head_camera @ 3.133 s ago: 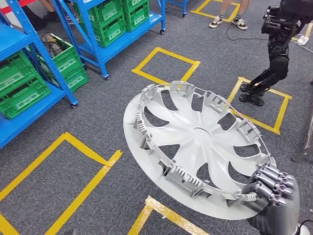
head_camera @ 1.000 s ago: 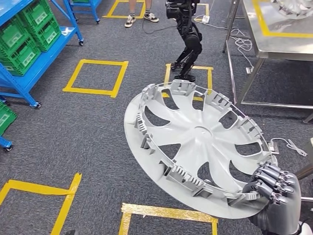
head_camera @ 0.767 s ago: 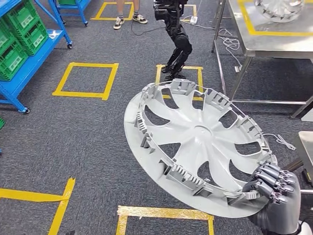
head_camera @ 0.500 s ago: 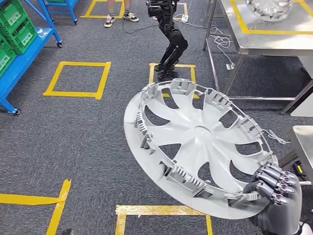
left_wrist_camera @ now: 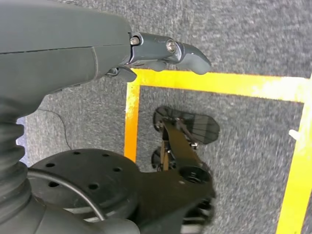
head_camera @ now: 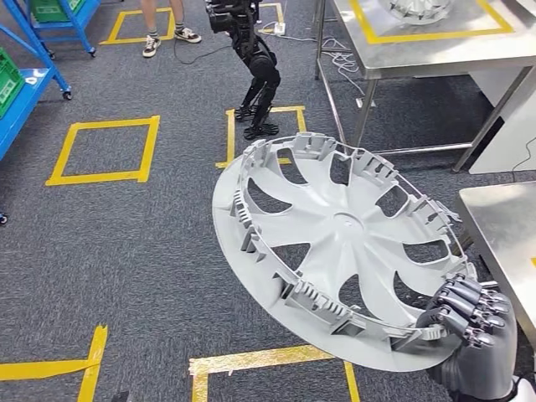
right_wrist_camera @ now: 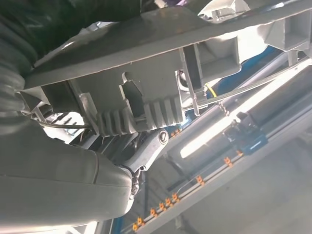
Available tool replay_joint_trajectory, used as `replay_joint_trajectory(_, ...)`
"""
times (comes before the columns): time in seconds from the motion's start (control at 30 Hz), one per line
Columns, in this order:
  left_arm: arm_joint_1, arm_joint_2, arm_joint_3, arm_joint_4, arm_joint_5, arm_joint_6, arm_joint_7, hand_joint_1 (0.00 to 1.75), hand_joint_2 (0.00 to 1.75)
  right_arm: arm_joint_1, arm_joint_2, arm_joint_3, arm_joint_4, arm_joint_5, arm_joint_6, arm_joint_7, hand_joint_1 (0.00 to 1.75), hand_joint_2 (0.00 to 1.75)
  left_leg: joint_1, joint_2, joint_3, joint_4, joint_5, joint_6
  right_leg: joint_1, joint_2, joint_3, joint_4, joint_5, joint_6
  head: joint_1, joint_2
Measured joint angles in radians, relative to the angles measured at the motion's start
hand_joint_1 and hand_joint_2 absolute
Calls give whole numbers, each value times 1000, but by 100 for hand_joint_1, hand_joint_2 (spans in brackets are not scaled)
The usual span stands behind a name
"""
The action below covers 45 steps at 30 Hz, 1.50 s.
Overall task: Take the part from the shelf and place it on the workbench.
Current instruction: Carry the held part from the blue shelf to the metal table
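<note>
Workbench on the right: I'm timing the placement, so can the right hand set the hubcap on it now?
Not yet: the right hand grips the hubcap over the floor beside the workbench, whose near surface looks bare.

**Wheel cover in your right hand, steel benches on the right**

You see the right hand [head_camera: 471, 339] gripping the grey wheel cover [head_camera: 338, 243] by its near rim, ribbed inner side up and tilted. A steel workbench [head_camera: 506, 234] stands just to its right. Farther off, another bench [head_camera: 436, 42] carries a second wheel cover [head_camera: 417, 8]. A dark legged robot [head_camera: 253, 67] stands on the yellow-taped carpet [head_camera: 126, 243].
</note>
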Motion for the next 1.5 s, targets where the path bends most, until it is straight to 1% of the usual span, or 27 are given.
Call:
replay_joint_trajectory(0.07,2,-1,0,0,0,0,0,0,175,-1,0,0,0,0,0,3,175,175,1,-11,-62,136,-58,-1,2,13,-1,0,0,-4,-2,0)
replay_joint_trajectory(0.1,4,-2,0,0,0,0,0,0,175,-1,0,0,0,0,0,4,175,175,2,-12,-80,173,-63,0,4,21,-1,0,0,-5,-2,0)
replay_joint_trajectory(0.13,5,-2,0,0,0,0,0,0,175,-1,0,0,0,0,0,5,175,175,1,-14,-80,172,-48,3,5,30,0,1,0,-5,-2,0)
replay_joint_trajectory(0.17,6,-3,0,0,0,0,0,0,175,-1,0,0,0,0,0,6,175,175,1,-18,-62,130,-15,7,5,39,2,1,0,-5,-2,0)
replay_joint_trajectory(0.23,6,-1,0,0,0,0,0,0,175,-2,0,0,0,0,0,7,175,175,1,-45,0,-7,58,18,6,55,5,1,0,-4,-1,0)
replay_joint_trajectory(0.3,5,0,0,0,0,0,0,0,175,-3,0,0,0,0,0,8,175,175,-1,-69,39,-97,83,24,5,69,-2,3,2,3,-1,0)
replay_joint_trajectory(0.37,5,0,0,0,0,0,0,0,175,-2,-1,0,0,-1,0,10,175,175,-4,-66,43,-116,79,27,1,83,-11,3,7,15,-2,0)
replay_joint_trajectory(0.43,3,-1,0,0,0,0,0,0,175,-1,-2,-1,0,-1,0,10,175,175,-2,-52,46,-127,86,35,0,72,-23,14,-3,24,-1,0)
replay_joint_trajectory(0.5,2,-1,0,0,0,0,0,0,175,-1,-4,-2,0,0,0,9,175,175,0,-36,48,-136,92,43,0,39,-62,90,-49,30,3,0)
replay_joint_trajectory(0.57,4,-1,0,0,-1,0,0,0,175,-1,-5,-3,0,0,0,8,175,175,-1,-19,47,-137,91,46,-1,21,-122,217,-105,38,5,0)
replay_joint_trajectory(0.6,5,-1,0,0,-1,0,0,0,175,1,-5,-5,0,0,0,8,175,175,-2,-10,47,-136,91,47,-2,19,-141,259,-116,41,5,0)
replay_joint_trajectory(0.63,5,-2,0,0,-2,0,0,0,175,4,-5,-6,0,0,0,7,175,175,-2,-2,47,-136,90,46,-3,17,-145,266,-109,44,5,0)
replay_joint_trajectory(0.67,5,-2,0,0,-3,0,0,0,175,7,-5,-8,0,0,0,7,175,175,-2,5,48,-135,89,45,-4,13,-127,234,-84,46,5,0)
replay_joint_trajectory(0.73,4,-3,0,0,-3,0,0,0,175,10,-5,-12,0,0,0,4,175,175,-3,17,50,-132,85,38,-3,-12,-54,99,-27,48,6,0)
replay_joint_trajectory(0.8,3,-2,0,0,-4,0,0,0,175,10,-5,-15,0,-2,0,0,175,175,-7,25,50,-125,80,28,-1,-30,-3,10,-5,40,4,0)
replay_joint_trajectory(0.9,2,-2,0,0,-4,0,0,0,175,12,-5,-18,-1,-3,0,-1,175,175,-7,35,49,-119,76,18,2,-17,-1,2,-4,21,2,0)
replay_joint_trajectory(0.97,1,-2,0,0,-4,0,0,0,175,12,-5,-21,-2,-4,0,-1,175,175,-3,19,35,-81,45,8,0,-6,-1,1,-1,7,-1,0)
replay_joint_trajectory(1.07,3,-2,0,0,-5,0,0,0,175,12,-5,-23,-3,-4,0,-2,175,175,1,-10,-47,106,-48,1,1,11,-1,0,1,-4,-4,0)
replay_joint_trajectory(1.1,4,-2,0,0,-5,0,0,0,175,12,-5,-24,-3,-4,0,-2,175,175,2,-12,-72,159,-63,1,2,19,-1,0,1,-4,-4,0)
replay_joint_trajectory(1.13,6,-3,0,0,-5,0,0,0,175,12,-5,-24,-3,-4,0,-2,175,175,1,-13,-83,182,-61,3,3,28,-1,0,1,-5,-4,0)
replay_joint_trajectory(1.17,6,-3,0,0,-5,0,0,0,175,12,-5,-24,-3,-4,0,-2,175,175,1,-15,-76,163,-38,6,3,37,0,0,1,-5,-4,0)
replay_joint_trajectory(1.23,6,-2,0,0,-5,0,0,0,175,12,-5,-25,-3,-4,0,-2,175,175,1,-34,-20,37,37,16,3,54,2,0,2,-5,-4,0)
replay_joint_trajectory(1.3,6,0,0,0,-5,0,0,0,175,10,-5,-25,-3,-4,0,-2,175,175,1,-65,30,-79,79,23,3,69,-2,3,3,2,-4,0)
replay_joint_trajectory(1.33,5,1,0,0,-5,0,0,0,175,10,-5,-25,-3,-4,0,-1,175,175,0,-76,39,-105,82,24,2,77,-8,4,5,7,-4,0)
replay_joint_trajectory(1.4,4,1,0,0,-5,0,0,0,175,10,-5,-25,-3,-3,0,-1,175,175,-1,-68,41,-117,81,27,-2,90,-16,3,10,20,-4,0)
replay_joint_trajectory(1.43,4,1,0,0,-5,0,0,0,175,11,-5,-25,-3,-3,0,-1,175,175,-1,-60,42,-123,85,32,-3,87,-22,7,6,25,-4,0)
replay_joint_trajectory(1.5,2,0,0,0,-5,0,0,0,175,9,-5,-25,-3,-4,0,-1,175,175,3,-43,46,-137,93,41,-1,60,-51,62,-32,32,1,0)
